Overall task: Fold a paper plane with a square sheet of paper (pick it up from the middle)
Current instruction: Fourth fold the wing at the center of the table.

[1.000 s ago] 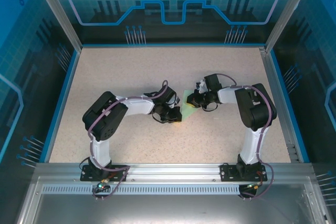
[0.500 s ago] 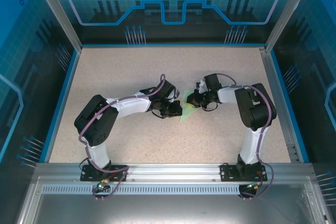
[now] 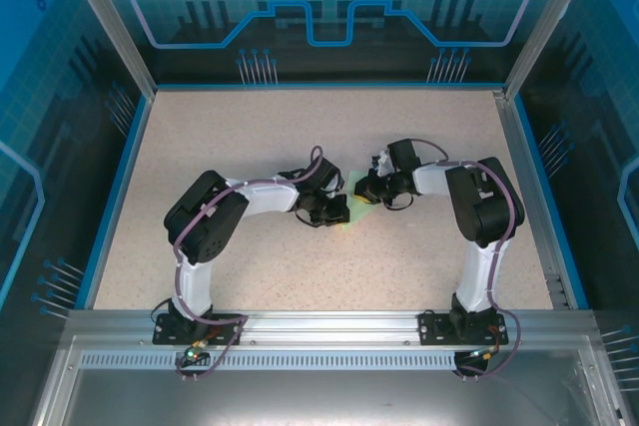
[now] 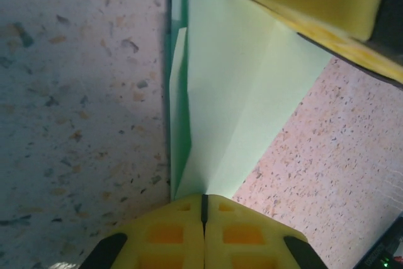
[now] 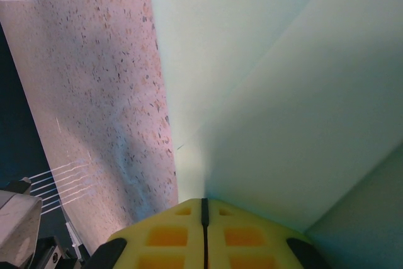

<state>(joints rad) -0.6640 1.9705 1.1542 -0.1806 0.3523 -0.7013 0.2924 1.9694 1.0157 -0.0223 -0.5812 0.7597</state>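
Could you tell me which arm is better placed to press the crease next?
Probably left: the left gripper sits at the tip of the folded paper, where the crease starts; the right gripper at its broad end.

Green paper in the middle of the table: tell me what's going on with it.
Both arms are working on the green paper, which lies partly folded on the table, creased and layered. The left gripper is shut, its tip at the paper's narrow end. The right gripper is shut too, at the opposite end. Whether they pinch or only press it is unclear. It is not yet a finished plane.
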